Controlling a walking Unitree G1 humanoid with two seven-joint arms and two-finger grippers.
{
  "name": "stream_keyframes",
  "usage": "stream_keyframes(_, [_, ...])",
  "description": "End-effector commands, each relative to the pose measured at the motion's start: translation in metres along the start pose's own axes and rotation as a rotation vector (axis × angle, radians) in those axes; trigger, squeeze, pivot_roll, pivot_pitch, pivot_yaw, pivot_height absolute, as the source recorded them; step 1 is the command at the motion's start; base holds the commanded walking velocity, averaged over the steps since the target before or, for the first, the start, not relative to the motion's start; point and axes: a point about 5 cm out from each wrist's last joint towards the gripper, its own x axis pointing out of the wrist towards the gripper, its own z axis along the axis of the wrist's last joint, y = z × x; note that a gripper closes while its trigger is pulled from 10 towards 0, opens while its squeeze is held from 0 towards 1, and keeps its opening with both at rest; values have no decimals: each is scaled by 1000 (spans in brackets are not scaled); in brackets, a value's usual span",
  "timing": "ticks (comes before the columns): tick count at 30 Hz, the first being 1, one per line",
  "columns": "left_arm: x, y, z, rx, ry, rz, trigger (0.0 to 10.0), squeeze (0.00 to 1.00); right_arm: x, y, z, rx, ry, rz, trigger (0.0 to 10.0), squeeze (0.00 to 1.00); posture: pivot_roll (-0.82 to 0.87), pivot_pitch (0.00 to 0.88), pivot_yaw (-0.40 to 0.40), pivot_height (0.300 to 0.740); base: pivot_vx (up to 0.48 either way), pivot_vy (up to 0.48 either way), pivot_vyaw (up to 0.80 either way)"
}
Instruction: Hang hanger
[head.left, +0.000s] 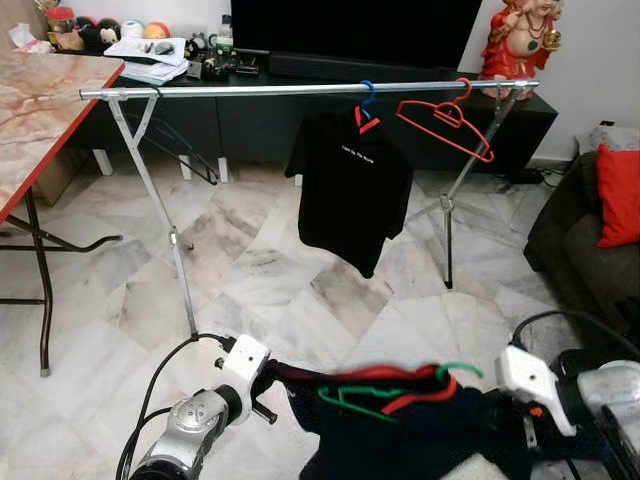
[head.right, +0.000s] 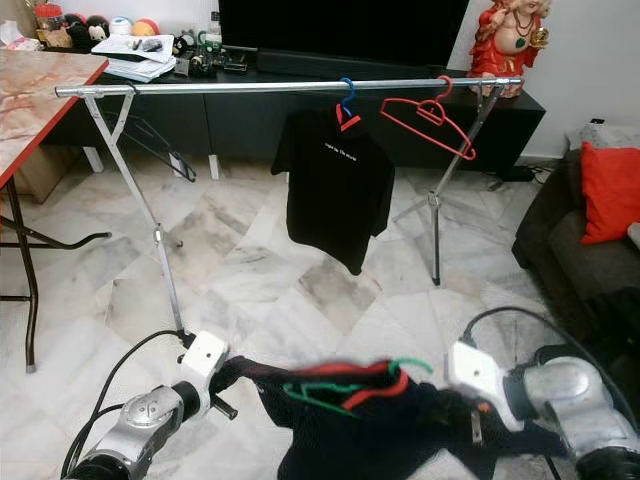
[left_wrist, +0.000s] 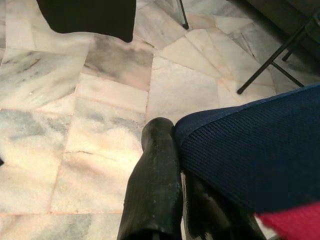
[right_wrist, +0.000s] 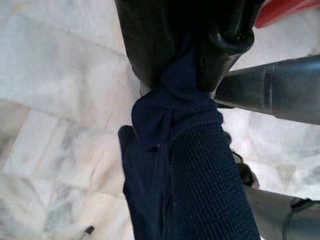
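A silver clothes rail (head.left: 250, 90) on crossed legs spans the room ahead. From it hang a black t-shirt (head.left: 350, 190) on a blue hanger and, further right, an empty red hanger (head.left: 445, 120). Low in front of me, a navy shirt (head.left: 400, 440) with red trim sits on a green hanger (head.left: 365, 400), stretched between both arms. My left gripper (left_wrist: 172, 137) is shut on one edge of the navy fabric. On the other side my right gripper (right_wrist: 185, 75) is shut on a bunched fold of it. The shirt is well below the rail and short of it.
A marble-topped table with a red edge (head.left: 40, 110) stands at the left. Behind the rail is a dark TV console (head.left: 250, 120) with a red statue (head.left: 520, 40). A dark sofa with a red cushion (head.left: 620, 195) is at the right. Marble floor lies between me and the rail.
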Motion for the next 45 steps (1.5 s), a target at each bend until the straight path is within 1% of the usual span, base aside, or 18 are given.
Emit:
stream_keyframes(1, [-5, 7, -7, -1, 33, 37, 0, 0, -9, -4, -5, -17, 67, -52, 0, 0, -7, 107, -98, 740, 0, 0, 0])
stream_keyframes(3, [-4, 6, -5, -3, 29, 24, 0, 0, 1, -8, -5, -71, 127, -117, 0, 0, -7, 107, -97, 740, 0, 0, 0])
stream_keyframes(6, [-5, 6, -5, 3, 30, 7, 0, 0, 5, -10, -3, -94, 144, -155, 0, 0, -3, 104, -95, 740, 0, 0, 0])
stream_keyframes(7, [-6, 5, -6, 11, 35, -13, 0, 0, 11, -15, 2, -102, 113, -213, 0, 0, 0, 103, -95, 740, 0, 0, 0])
stream_keyframes(10, [-6, 4, -7, 19, 41, -40, 0, 0, 19, -20, 9, -99, 45, -257, 0, 0, 2, 101, -95, 740, 0, 0, 0])
stream_keyframes(13, [-6, 1, -7, 29, 47, -75, 0, 0, 32, -18, 18, -80, -44, -246, 0, 0, 4, 98, -95, 740, 0, 0, 0])
stream_keyframes(15, [-6, -1, -6, 20, 47, -103, 0, 0, 39, -14, 18, -70, -60, -210, 0, 0, 3, 94, -96, 740, 0, 0, 0])
stream_keyframes(18, [-5, -3, 0, 5, 22, -148, 0, 0, 49, -5, 17, -64, -64, -148, 0, 0, 4, 90, -97, 740, 0, 0, 0])
stream_keyframes(20, [-3, -5, 19, -6, -33, -219, 0, 0, 65, 3, 13, -60, -36, -111, 0, 0, 10, 88, -97, 740, 0, 0, 0])
stream_keyframes(25, [-5, -2, 38, 13, -90, -266, 0, 0, 78, 13, 5, -80, 27, -51, 0, 0, 18, 86, -96, 740, 0, 0, 0])
stream_keyframes(29, [-9, -1, 46, 19, -100, -310, 0, 0, 84, 10, 6, -57, 34, -107, 0, 0, 20, 89, -96, 740, 0, 0, 0])
stream_keyframes(33, [-20, -6, 54, 30, -104, -401, 0, 0, 90, 7, 6, -34, 58, -173, 0, 0, 27, 92, -96, 740, 0, 0, 0])
stream_keyframes(37, [-24, -8, 65, 7, -141, -414, 0, 0, 99, 10, 4, -25, 83, -183, 0, 0, 32, 93, -97, 740, 0, 0, 0])
stream_keyframes(39, [-26, -10, 69, 4, -144, -436, 0, 0, 105, 11, 7, -16, 66, -214, 0, 0, 37, 94, -96, 740, 0, 0, 0])
stream_keyframes(41, [-28, -15, 71, 10, -128, -471, 0, 0, 111, 7, 15, 31, 6, -276, 0, 0, 37, 95, -93, 740, 0, 0, 0])
stream_keyframes(43, [-30, -17, 71, 9, -124, -491, 235, 0, 112, 5, 19, 55, -29, -298, 0, 0, 37, 95, -93, 740, 0, 0, 0])
stream_keyframes(44, [-31, -20, 71, 16, -119, -512, 1412, 0, 114, 4, 23, 71, -61, -312, 0, 0, 37, 95, -93, 740, 0, 0, 0])
stream_keyframes(45, [-33, -23, 71, 23, -112, -537, 4118, 0, 114, 3, 27, 75, -79, -322, 0, 0, 36, 96, -91, 740, 0, 0, 0])
